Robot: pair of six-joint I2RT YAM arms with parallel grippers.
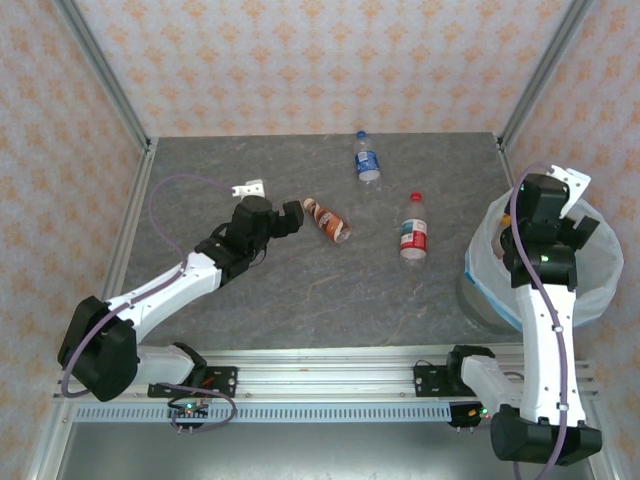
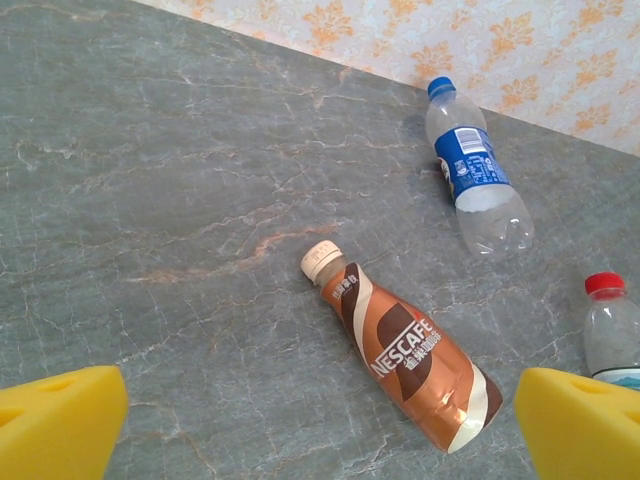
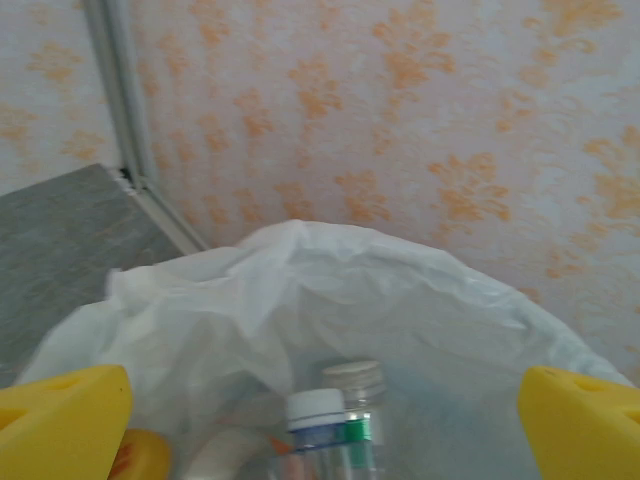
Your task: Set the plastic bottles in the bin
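Note:
Three plastic bottles lie on the grey table: a brown Nescafe bottle (image 1: pixel 328 220) (image 2: pixel 405 348), a clear one with a blue label (image 1: pixel 368 160) (image 2: pixel 475 180) and a clear one with a red cap (image 1: pixel 413 229) (image 2: pixel 612 325). My left gripper (image 1: pixel 291 218) (image 2: pixel 320 425) is open just left of the brown bottle, which lies below and ahead of its yellow fingertips (image 2: pixel 60 420). My right gripper (image 1: pixel 548 212) (image 3: pixel 325 425) hangs open over the bin (image 1: pixel 545 270) (image 3: pixel 330 290), empty. Inside the white bag stand a white-capped bottle (image 3: pixel 318 420) and a clear one with a grey cap (image 3: pixel 355 385).
Patterned walls and metal posts (image 1: pixel 105 75) enclose the table. The bin stands on the table's right side (image 1: pixel 500 150). Open tabletop (image 1: pixel 300 290) lies between the arms. An orange object (image 3: pixel 140 455) shows at the bag's lower left.

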